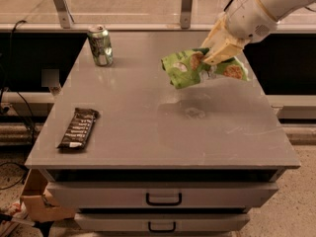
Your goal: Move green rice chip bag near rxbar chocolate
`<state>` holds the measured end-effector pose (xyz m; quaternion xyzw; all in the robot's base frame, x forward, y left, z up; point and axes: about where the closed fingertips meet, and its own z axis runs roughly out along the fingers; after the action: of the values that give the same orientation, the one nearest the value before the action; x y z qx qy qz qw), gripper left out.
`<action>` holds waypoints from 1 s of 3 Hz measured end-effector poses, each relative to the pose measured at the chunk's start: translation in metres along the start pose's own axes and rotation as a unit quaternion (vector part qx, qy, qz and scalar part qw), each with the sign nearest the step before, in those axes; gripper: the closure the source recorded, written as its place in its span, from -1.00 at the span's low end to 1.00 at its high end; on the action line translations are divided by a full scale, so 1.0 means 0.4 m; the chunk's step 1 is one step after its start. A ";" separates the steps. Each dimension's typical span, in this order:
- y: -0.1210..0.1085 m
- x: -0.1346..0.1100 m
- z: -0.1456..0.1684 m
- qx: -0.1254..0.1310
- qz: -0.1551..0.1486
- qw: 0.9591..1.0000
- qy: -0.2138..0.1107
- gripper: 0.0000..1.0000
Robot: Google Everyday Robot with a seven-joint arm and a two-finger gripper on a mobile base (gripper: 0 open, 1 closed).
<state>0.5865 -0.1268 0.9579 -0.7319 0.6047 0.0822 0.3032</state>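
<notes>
Arm's gripper (pixel 216 53) sits over the far right of the tabletop (pixel 148 132), clamped on the green rice chip bag (pixel 185 69), which hangs crumpled above the surface (shadow beneath). The rxbar chocolate (pixel 78 128) lies flat near the front-left edge, well apart. A drink can (pixel 100 45) stands upright far left.

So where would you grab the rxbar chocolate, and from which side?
Across its narrow width near mid-length, coming straight down from above. The rxbar chocolate lies flat on the table and is long and slim, so only its two long edges offer a pinch. The tool is at the far right, shut on the green rice chip bag, which hangs clear of the tabletop.
</notes>
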 end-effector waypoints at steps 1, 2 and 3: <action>0.015 -0.102 -0.035 -0.006 -0.032 0.996 -0.087 1.00; 0.013 -0.123 -0.035 -0.007 -0.034 0.994 -0.100 1.00; 0.026 -0.133 -0.014 -0.004 -0.014 0.993 -0.118 1.00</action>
<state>0.5619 -0.0865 0.9846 -0.7266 0.5540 0.1660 0.3708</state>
